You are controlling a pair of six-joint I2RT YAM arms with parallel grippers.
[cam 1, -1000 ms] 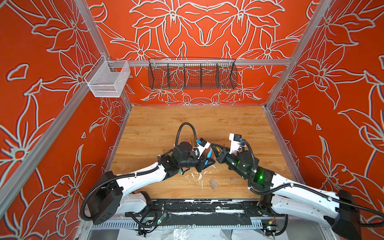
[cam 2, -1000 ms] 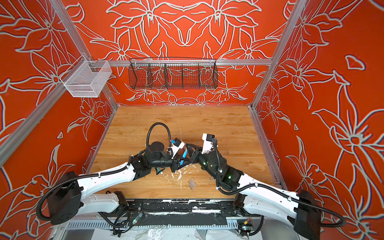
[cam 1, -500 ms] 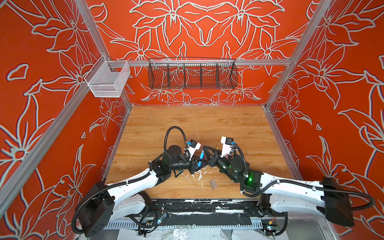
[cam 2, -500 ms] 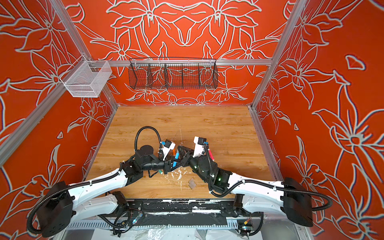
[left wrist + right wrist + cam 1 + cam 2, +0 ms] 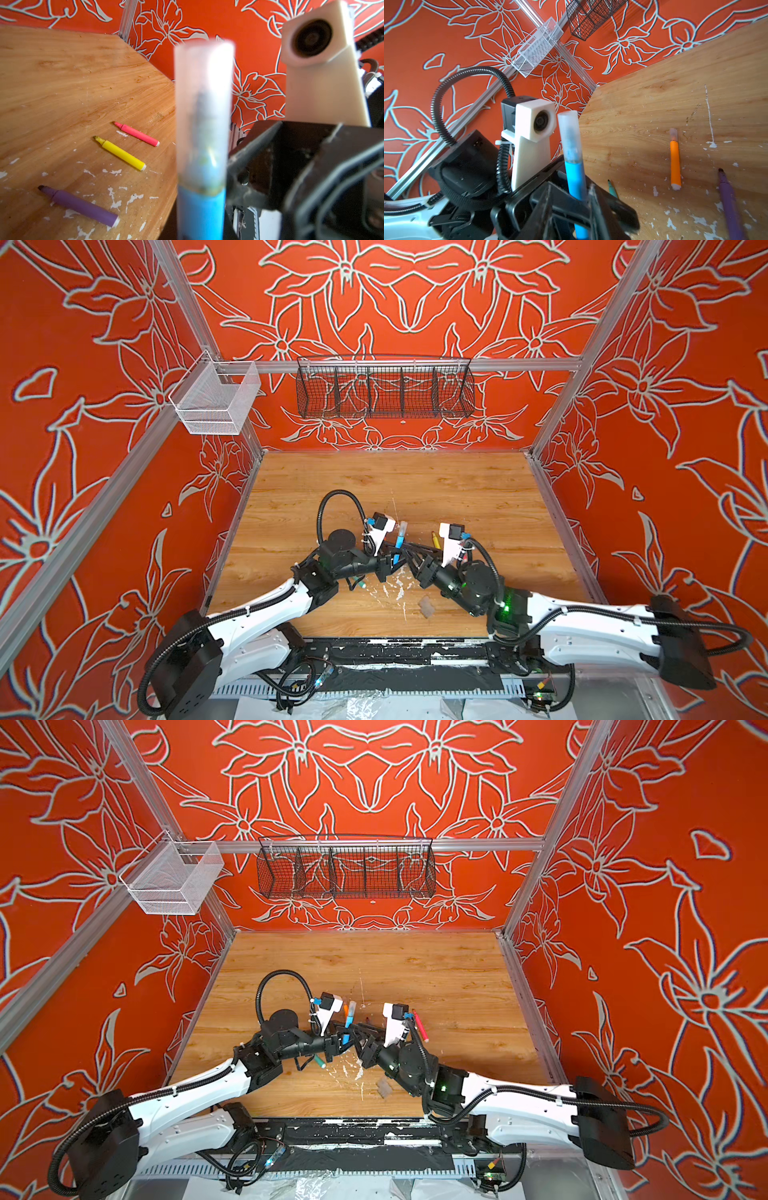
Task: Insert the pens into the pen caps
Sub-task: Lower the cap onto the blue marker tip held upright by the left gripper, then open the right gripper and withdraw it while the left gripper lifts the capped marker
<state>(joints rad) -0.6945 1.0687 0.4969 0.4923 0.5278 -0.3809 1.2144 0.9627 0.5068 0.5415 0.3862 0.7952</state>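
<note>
i see right gripper jaws just eased apart, off cap; cap seated on blue pen, i judge. left gripper still clamped on barrel, above table, just 6 o'clock of centre. yellow pen, pink pen, purple pen bare: next.

the left arm and right arm have slid leftward over the bench, the blue pen carried with them. the right gripper, clamped before, now has its jaws parted beside the pen.
</note>
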